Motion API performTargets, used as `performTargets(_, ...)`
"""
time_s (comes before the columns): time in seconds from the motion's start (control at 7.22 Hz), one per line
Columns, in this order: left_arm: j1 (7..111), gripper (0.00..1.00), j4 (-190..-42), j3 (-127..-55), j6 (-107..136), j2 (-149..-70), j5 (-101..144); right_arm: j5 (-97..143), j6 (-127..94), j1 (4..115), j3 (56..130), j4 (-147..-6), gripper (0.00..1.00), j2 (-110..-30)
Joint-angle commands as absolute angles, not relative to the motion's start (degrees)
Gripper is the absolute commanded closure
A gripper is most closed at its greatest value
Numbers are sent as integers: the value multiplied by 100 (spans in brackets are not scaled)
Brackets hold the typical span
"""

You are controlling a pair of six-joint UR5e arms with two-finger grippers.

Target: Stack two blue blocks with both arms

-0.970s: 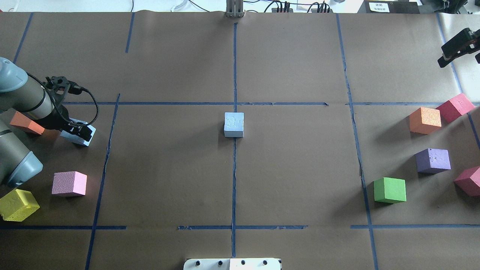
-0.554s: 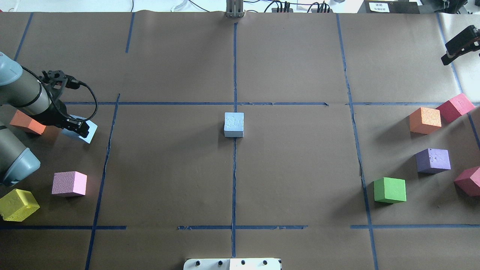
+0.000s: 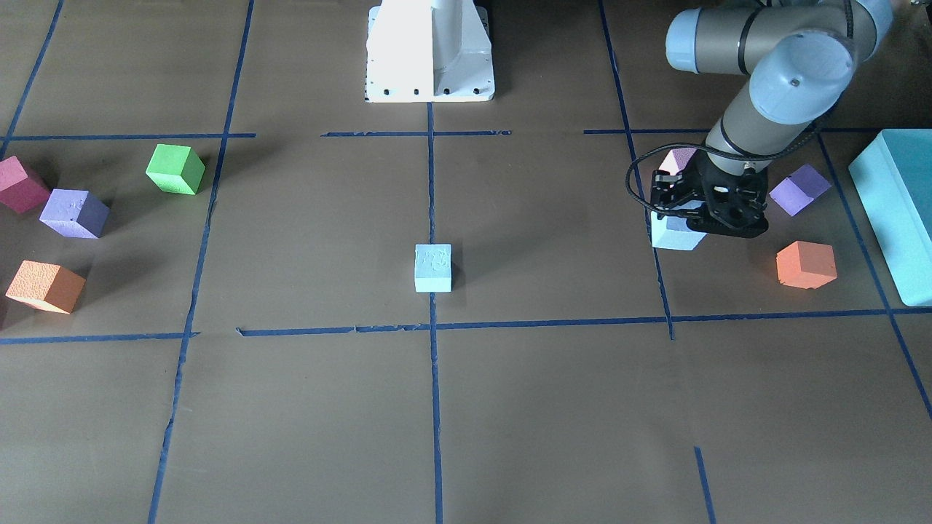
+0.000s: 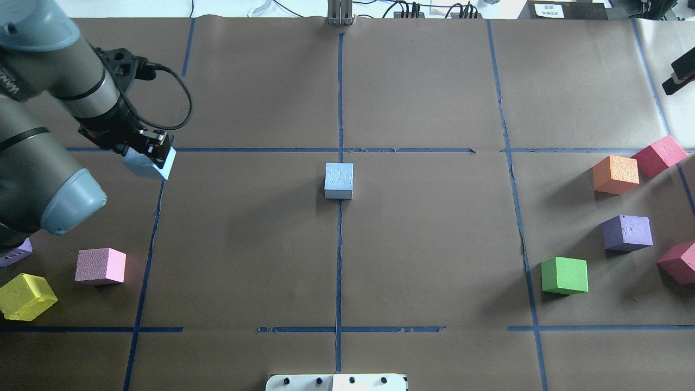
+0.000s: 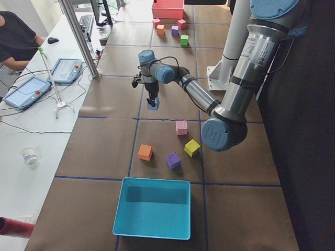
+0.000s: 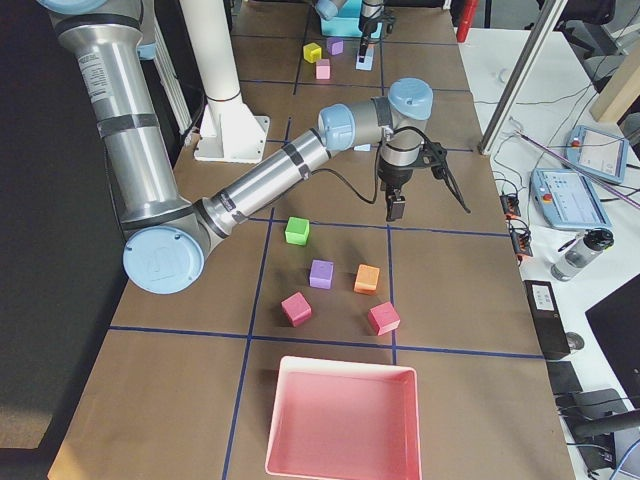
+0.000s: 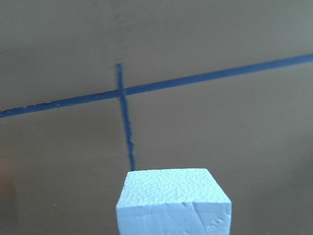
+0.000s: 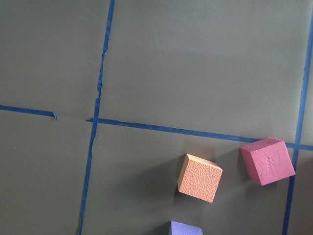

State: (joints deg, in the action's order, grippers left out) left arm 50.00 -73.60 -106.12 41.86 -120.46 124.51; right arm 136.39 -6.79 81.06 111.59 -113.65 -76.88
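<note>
At the left side of the table, seen from overhead, the left arm [image 4: 54, 108] reaches out over the brown paper. Its left gripper [image 4: 146, 153] is clamped on the carried blue block [image 4: 151, 165], one finger on each opposite side. The block hangs directly under the fingers, its lower half showing below them. The side view suggests it is off the table, above a crossing of blue tape lines. A pink cube [image 4: 100, 266] and a yellow cube [image 4: 26, 296] lie nearer the robot on that side, well apart from the gripper.

Further right, at the middle of the table, the centre blue block [image 4: 339, 181] sits flat on the long tape line with nothing touching it. A wide stretch of bare paper separates it from the carried block.

I judge the step in hand to be the carry: one block is gripped and the stack is not yet made. The next move calls for travel rightward until the carried block is squarely over the centre one. Then comes a level descent with the faces aligned, and release only once it rests there.

On the right lie a green cube [image 4: 564, 275], a purple cube [image 4: 627, 232] and an orange cube [image 4: 615, 174]. Only an edge of the right gripper [image 4: 681, 70] shows at the far right, holding nothing visible. Its fingers are spread wide.
</note>
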Motion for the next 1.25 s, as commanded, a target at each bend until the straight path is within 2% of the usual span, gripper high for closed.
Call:
performTargets(0.0,4546,98,-7277,-9814,5233,-13379,12437,13894,145,8541,11118,-11364,0,-8215)
performTargets(0.28,4132,98,-7425,-8769,5816,-14532,12419,13904,474,8850,11118,-11147,0,-8734)
performTargets(0.55,3921,98,-8084,-8281,5985,-14625,12096,13904,431,8868,11057,-10776,0,-8912)
performTargets(0.97,3736,97,-8313,-8035,6142,-14721,12076,13904,431,8868,11057,-10775,0,-8921)
performTargets(1.11,3657,97,-8645,-7668,6318,-14870,11972,13904,431,8868,11048,-10775,0,-8912)
